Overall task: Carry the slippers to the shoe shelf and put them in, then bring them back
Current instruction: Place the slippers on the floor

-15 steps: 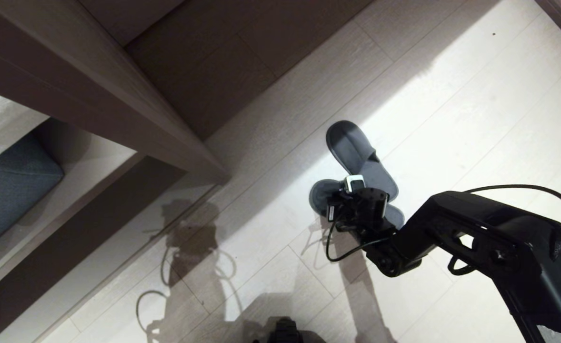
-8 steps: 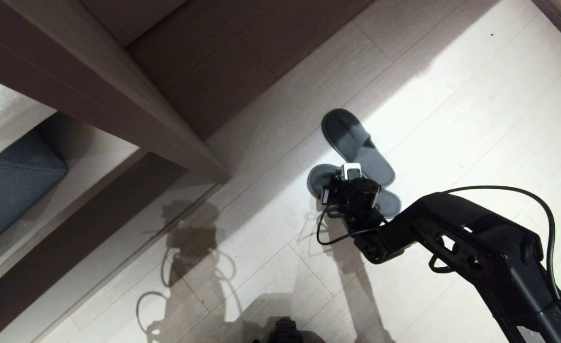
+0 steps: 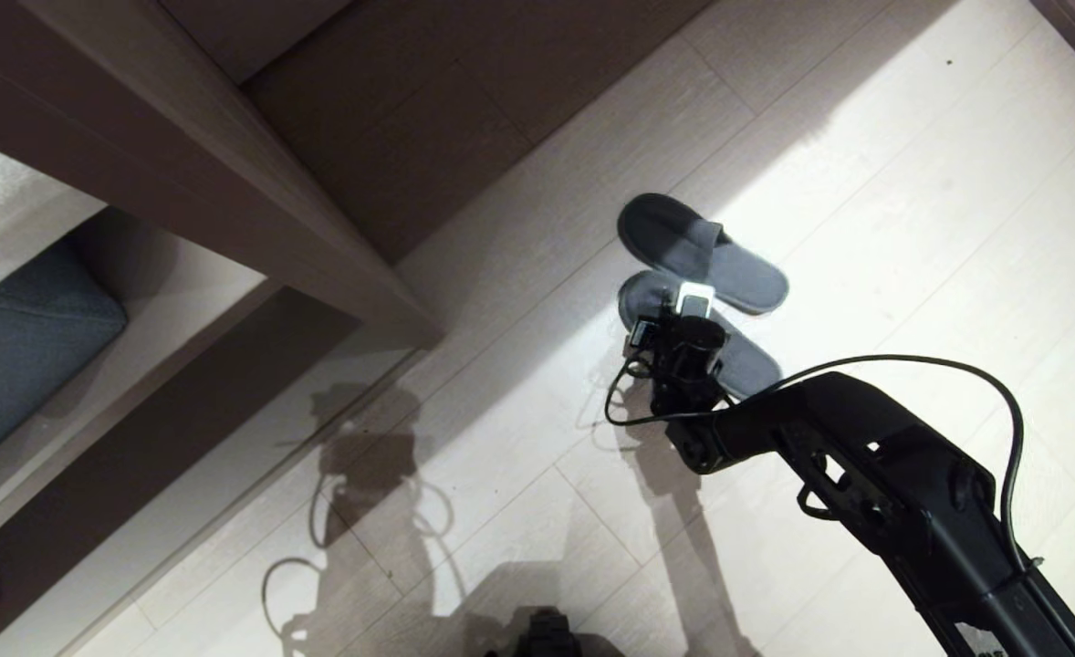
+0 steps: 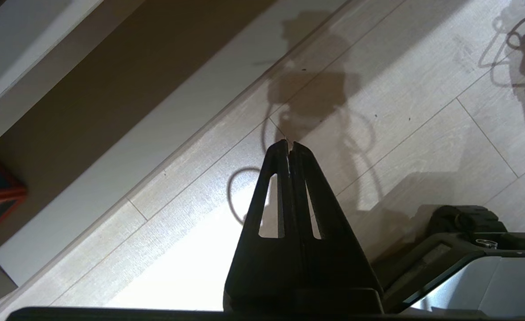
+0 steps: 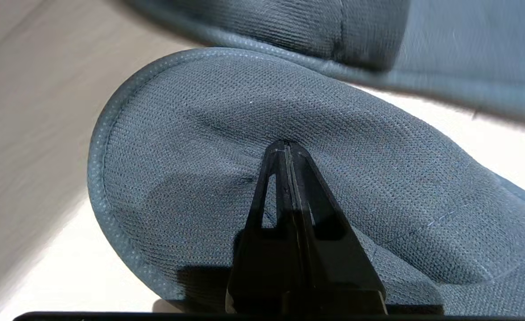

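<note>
Two dark grey slippers lie side by side on the pale floor. The far slipper [image 3: 702, 251] is free. On the near slipper [image 3: 749, 367] my right gripper [image 3: 676, 315] points down at the toe band. In the right wrist view the right gripper [image 5: 287, 145] is shut, its tips pinching a pucker in the near slipper's [image 5: 178, 156] fabric, and the far slipper [image 5: 311, 26] lies just beyond. My left gripper [image 4: 289, 143] hangs parked and shut over bare floor. The shoe shelf is out of view.
A long taupe wooden top [image 3: 227, 201] runs diagonally at the upper left, its corner close to the slippers. Under it lie a pale board [image 3: 182, 319] and a blue-grey cushion [image 3: 17, 347]. My base [image 3: 547, 639] shows at the bottom edge.
The right arm has stretched farther out. The slippers were crossed and bunched under the gripper; now they lie apart, side by side, the near one shifted away from me with the gripper.
</note>
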Controlling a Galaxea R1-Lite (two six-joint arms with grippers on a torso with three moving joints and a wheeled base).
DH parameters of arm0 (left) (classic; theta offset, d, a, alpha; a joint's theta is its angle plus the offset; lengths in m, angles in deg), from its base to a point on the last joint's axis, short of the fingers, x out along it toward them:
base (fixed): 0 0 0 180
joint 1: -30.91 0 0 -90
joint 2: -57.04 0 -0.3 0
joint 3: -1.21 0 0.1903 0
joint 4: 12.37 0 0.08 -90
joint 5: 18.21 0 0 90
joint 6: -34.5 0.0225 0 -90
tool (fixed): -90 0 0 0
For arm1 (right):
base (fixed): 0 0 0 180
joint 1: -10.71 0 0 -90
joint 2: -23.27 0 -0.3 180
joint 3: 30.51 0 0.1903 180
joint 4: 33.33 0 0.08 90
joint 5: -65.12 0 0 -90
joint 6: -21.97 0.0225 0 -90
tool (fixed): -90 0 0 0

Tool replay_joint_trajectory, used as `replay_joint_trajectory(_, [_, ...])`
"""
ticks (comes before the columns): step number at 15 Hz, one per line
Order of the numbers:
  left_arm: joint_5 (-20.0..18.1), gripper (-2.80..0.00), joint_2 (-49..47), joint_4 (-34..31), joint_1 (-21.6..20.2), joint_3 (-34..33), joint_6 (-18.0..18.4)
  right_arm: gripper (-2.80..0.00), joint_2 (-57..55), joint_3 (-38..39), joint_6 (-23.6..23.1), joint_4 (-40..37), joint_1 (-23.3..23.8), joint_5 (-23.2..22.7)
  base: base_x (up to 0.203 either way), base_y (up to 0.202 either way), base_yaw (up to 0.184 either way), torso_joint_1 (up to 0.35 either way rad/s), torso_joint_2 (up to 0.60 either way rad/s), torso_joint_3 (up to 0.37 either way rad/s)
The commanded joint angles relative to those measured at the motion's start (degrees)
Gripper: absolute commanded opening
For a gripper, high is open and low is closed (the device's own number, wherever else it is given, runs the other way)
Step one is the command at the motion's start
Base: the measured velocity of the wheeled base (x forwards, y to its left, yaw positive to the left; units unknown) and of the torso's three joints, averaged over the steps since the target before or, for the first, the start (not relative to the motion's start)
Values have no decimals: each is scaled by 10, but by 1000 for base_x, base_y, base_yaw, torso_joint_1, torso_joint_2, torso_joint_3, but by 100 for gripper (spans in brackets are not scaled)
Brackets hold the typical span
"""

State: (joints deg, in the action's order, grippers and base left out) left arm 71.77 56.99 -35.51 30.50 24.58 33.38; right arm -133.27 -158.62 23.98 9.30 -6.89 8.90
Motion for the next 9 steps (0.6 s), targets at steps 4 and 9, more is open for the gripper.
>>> replay_joint_trajectory(4, [0, -280, 0, 0, 0, 0, -1, -280, 14, -18, 4, 25, -9, 16, 0, 0, 0, 0, 0, 0])
replay_joint_trajectory(9, [0, -280, 0, 0, 0, 0, -1, -280, 102, 83, 13, 58, -22, -49, 0, 0, 0, 0, 0, 0])
